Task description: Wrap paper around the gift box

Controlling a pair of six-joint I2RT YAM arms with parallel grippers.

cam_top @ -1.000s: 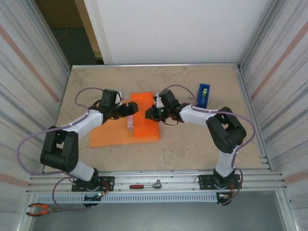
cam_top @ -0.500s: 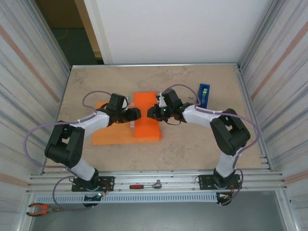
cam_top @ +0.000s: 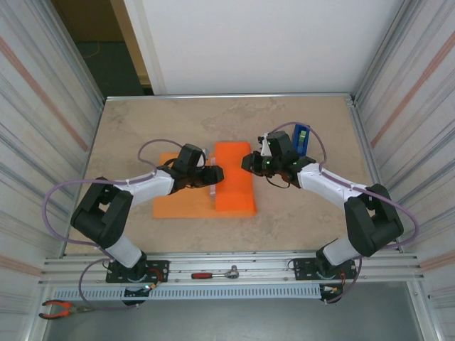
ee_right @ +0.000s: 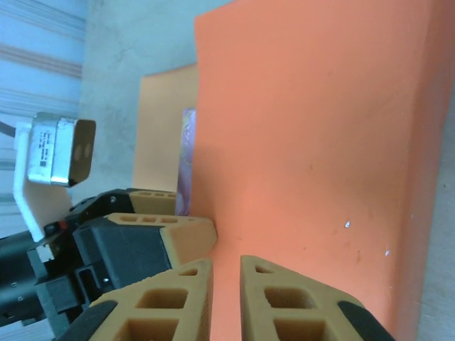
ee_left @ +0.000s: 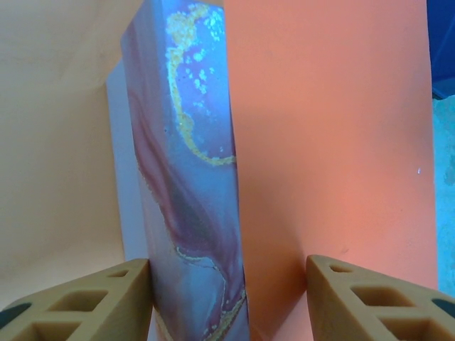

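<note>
The gift box (cam_top: 236,186) lies mid-table with orange paper folded over its top. Its marbled blue and purple left side (ee_left: 188,177) is bare. The rest of the paper (cam_top: 181,202) lies flat to the box's left. My left gripper (cam_top: 213,175) is open at the box's left edge. One of its fingers (ee_left: 377,298) is over the papered top and the other (ee_left: 85,305) is against the marbled side. My right gripper (cam_top: 247,163) is shut, its tips (ee_right: 226,266) just over the paper on the box's top, across from the left gripper's finger (ee_right: 188,238).
A blue tape dispenser (cam_top: 301,136) stands behind my right gripper. A red-handled ratchet (cam_top: 217,273) and pliers (cam_top: 60,309) lie on the front rail. Corrugated walls close both sides. Bare table (cam_top: 178,121) stretches behind and in front of the box.
The box and the whole sheet have slid to the right, and both grippers moved right with them. The right arm's elbow has swung out to the right and front.
</note>
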